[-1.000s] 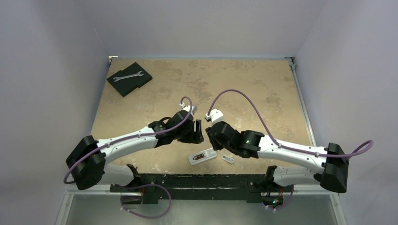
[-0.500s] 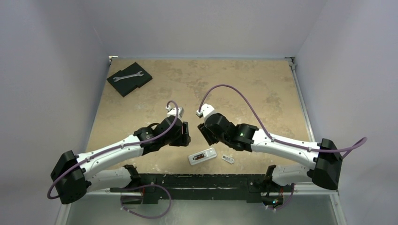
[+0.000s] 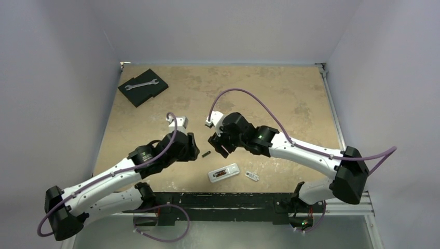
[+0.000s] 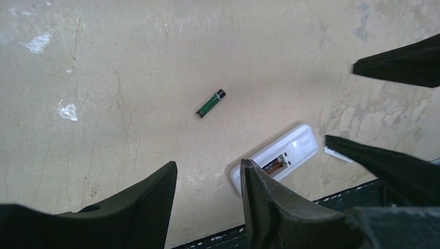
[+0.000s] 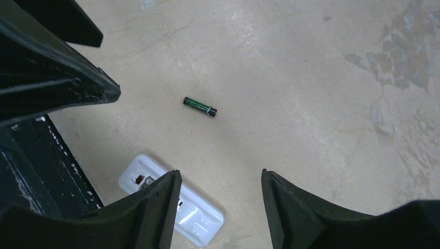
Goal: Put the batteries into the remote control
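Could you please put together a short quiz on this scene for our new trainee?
1. True or false: the left gripper holds the battery.
2. How many loose batteries show in the right wrist view?
3. The bay of the remote control is: A) open and facing up; B) closed by its cover; C) hidden under an arm.
Key: 1 false; 2 one; 3 A.
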Motion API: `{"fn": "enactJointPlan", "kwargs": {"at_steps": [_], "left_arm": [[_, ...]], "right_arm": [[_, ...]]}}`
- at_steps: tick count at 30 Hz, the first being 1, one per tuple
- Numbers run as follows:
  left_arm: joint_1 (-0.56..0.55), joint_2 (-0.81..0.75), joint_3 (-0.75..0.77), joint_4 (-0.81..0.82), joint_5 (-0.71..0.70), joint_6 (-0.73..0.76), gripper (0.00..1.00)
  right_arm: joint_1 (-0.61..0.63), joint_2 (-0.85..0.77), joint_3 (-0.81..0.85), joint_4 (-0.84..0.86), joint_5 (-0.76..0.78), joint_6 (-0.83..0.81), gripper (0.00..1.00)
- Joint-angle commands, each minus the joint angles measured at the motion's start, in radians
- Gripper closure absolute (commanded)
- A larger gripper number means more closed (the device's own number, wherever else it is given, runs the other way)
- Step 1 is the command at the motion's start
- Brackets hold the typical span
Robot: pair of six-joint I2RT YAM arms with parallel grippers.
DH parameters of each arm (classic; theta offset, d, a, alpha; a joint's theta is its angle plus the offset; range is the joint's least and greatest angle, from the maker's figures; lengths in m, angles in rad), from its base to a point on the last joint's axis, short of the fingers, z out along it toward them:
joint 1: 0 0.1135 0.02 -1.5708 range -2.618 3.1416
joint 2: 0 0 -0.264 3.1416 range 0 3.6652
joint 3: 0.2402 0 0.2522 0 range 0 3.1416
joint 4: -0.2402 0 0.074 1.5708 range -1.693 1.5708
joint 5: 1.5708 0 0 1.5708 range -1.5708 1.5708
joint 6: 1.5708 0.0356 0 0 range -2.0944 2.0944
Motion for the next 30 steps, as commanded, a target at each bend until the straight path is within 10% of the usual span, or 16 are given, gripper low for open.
{"fn": "enactJointPlan", "kwargs": {"at_steps": [1,30], "left_arm": [[-0.005,-0.074,0.114,-0.079,-0.078,0.008,0.52],[-0.004,-0.266,0.148,-0.175,-0.222,0.12,0.56]], "right_arm": [[-0.003,0.055,0.062,0.02,-0.086,-0.137,0.33],[-0.005,0.378,0.27,-0.045,-0.305,-0.686,0.39]]}}
